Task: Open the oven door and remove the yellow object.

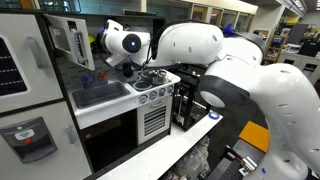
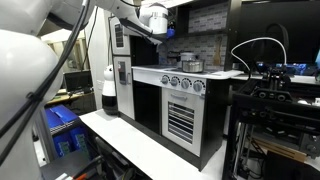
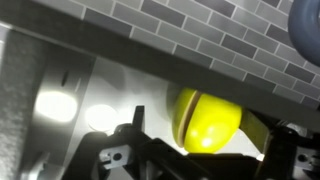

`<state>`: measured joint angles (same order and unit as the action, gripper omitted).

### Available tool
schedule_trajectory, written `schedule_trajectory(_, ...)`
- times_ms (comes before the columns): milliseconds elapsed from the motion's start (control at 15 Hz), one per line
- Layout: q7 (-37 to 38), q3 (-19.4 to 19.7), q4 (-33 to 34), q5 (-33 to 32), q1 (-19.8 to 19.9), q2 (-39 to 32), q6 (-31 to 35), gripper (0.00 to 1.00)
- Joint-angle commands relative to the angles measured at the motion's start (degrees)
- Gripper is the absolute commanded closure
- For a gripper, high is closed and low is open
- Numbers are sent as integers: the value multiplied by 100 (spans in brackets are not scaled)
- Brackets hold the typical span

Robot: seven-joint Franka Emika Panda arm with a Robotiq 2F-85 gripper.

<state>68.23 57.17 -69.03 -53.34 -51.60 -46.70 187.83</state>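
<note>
In the wrist view the gripper (image 3: 210, 140) holds its fingers (image 3: 135, 128) apart, left and right of the yellow ball (image 3: 205, 120), with a grey brick-patterned wall (image 3: 220, 40) far behind.

A lab: toy kitchen (image 1: 110, 105) amid equipment-cluttered desks (image 1: 295, 45).

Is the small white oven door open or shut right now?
Open. In an exterior view the oven door stands swung out from its cabinet, and the wrist view sees the yellow object with no window in front.
</note>
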Motion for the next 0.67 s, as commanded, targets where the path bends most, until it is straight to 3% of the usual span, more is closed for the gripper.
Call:
schedule_trajectory(0, -86, -170, 168, 25, 256, -64, 208, 34)
schedule_trajectory(267, -86, -190, 168, 5, 284, -48, 341, 59)
schedule_trajectory(600, -82, -145, 148, -15, 251, -34, 416, 61)
